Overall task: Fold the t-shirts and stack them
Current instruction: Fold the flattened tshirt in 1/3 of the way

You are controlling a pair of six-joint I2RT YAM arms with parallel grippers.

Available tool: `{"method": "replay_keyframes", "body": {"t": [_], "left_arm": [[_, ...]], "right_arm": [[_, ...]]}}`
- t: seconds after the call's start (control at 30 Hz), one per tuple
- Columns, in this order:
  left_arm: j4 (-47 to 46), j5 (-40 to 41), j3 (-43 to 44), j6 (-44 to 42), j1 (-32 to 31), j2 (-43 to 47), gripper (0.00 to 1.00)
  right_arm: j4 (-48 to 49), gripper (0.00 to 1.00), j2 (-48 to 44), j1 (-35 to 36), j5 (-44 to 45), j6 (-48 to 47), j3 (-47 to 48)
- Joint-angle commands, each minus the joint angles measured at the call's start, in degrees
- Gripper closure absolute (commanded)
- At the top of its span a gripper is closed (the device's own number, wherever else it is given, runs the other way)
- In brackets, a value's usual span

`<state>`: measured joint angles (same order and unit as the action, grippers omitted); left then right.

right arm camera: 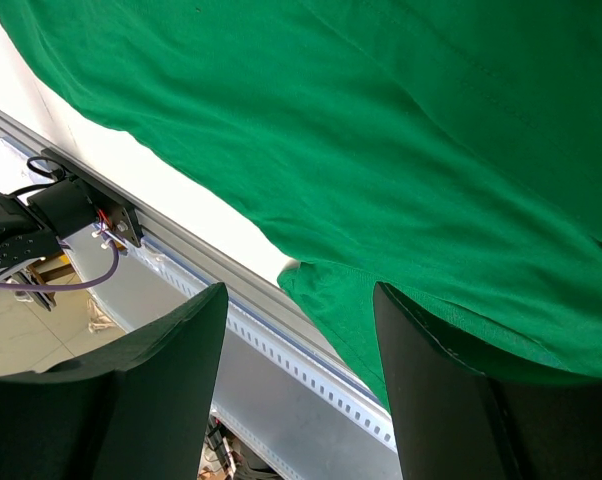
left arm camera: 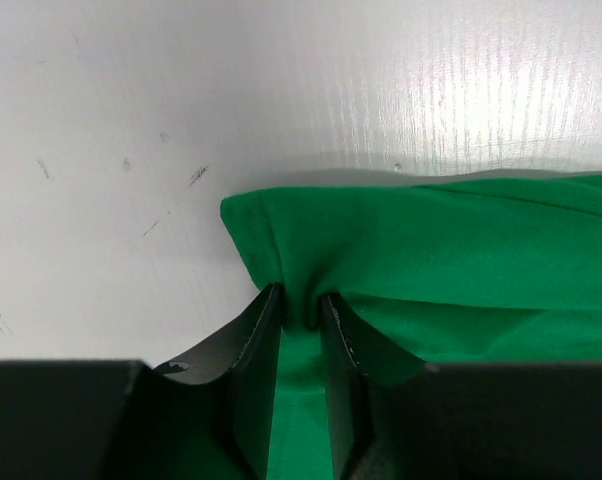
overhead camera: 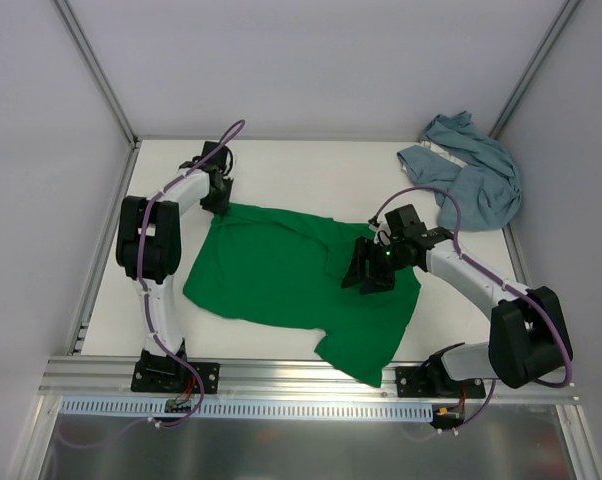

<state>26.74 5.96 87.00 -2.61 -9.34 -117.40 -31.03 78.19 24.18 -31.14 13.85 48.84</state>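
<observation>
Green t-shirt (overhead camera: 271,275): spread on counter (overhead camera: 311,175).
Left end effector (left arm camera: 301,308): clamped on its far-left corner.
Right end effector (right arm camera: 301,300): held apart above its right side, contact unclear.

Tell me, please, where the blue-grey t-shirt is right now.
In the top external view, the blue-grey t-shirt lies crumpled at the table's far right corner, beyond the right gripper and apart from the green t-shirt.

white arms (overhead camera: 159,305), black joints (overhead camera: 146,245), purple cables (overhead camera: 233,130).
</observation>
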Motion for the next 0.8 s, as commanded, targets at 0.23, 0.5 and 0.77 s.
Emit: {"method": "replay_keyframes", "body": {"t": [0.23, 0.5, 0.77], "left_arm": [[1.03, 1.43, 2.12, -0.55, -0.15, 2.53, 0.7], [1.03, 1.6, 2.47, -0.46, -0.15, 2.27, 0.69], [1.47, 1.87, 3.17, -0.11, -0.15, 2.27, 0.67]], "right_arm": [[-0.09, 0.36, -1.11, -0.37, -0.95, -0.66, -0.24], [-0.09, 0.36, -0.76, -0.28, -0.95, -0.66, -0.32], [-0.09, 0.36, -0.59, -0.28, -1.03, -0.84, -0.32]]}}
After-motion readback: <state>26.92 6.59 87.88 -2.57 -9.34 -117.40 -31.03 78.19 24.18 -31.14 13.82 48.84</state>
